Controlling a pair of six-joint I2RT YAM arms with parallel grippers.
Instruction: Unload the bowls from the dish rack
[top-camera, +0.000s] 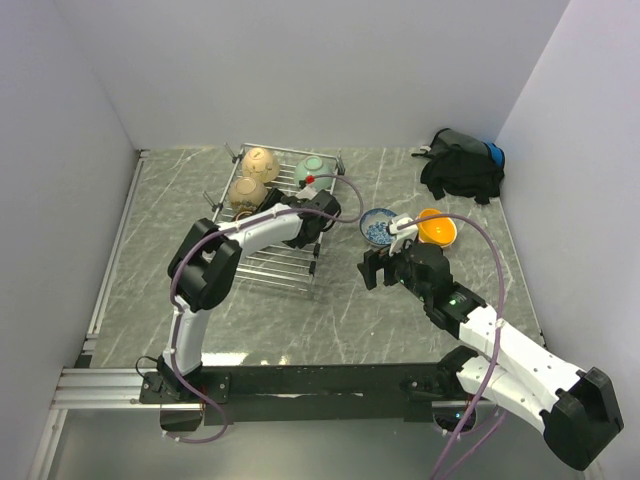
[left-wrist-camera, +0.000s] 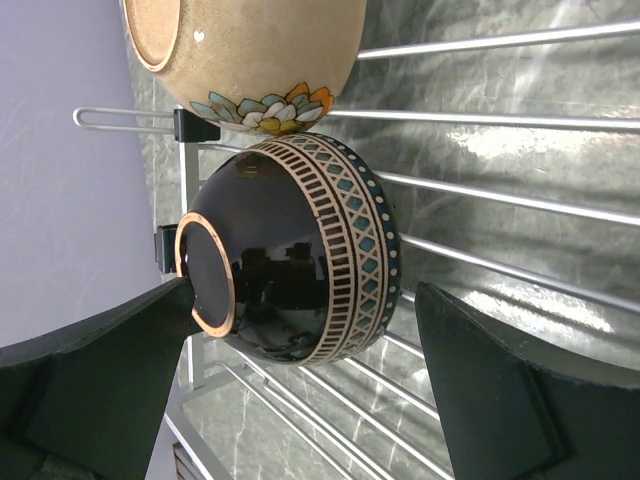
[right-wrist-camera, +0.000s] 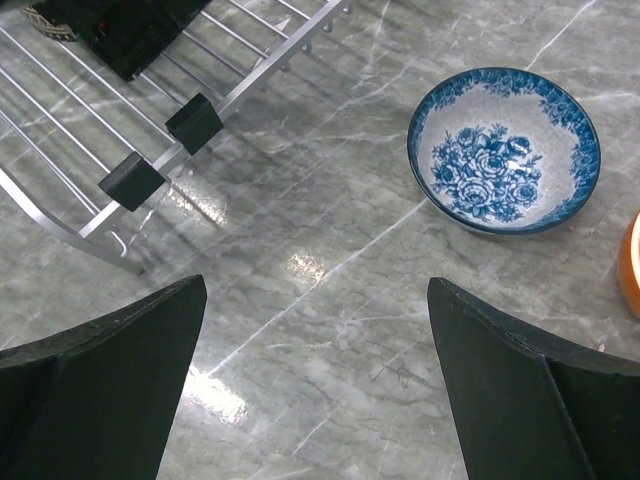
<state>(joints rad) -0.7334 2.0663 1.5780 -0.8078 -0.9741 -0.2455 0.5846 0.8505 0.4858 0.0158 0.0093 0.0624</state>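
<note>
The dish rack (top-camera: 285, 262) stands left of centre with a tan bowl (top-camera: 259, 160), a pale green bowl (top-camera: 311, 167) and a speckled brown bowl (top-camera: 246, 192) at its far end. My left gripper (top-camera: 285, 207) reaches into it. In the left wrist view a glossy dark bowl (left-wrist-camera: 290, 260) with a patterned band lies between my open left gripper (left-wrist-camera: 305, 295) fingers, one fingertip (left-wrist-camera: 170, 300) at its foot ring; a tan flowered bowl (left-wrist-camera: 250, 50) sits beside it. My right gripper (right-wrist-camera: 318, 290) hangs open over bare table. A white-and-blue bowl (right-wrist-camera: 505, 150) and an orange bowl (top-camera: 436, 226) rest on the table.
A black bag (top-camera: 462, 165) lies at the back right by the wall. The rack's corner with black feet (right-wrist-camera: 195, 122) shows in the right wrist view, left of the blue bowl. White walls close in the table on three sides.
</note>
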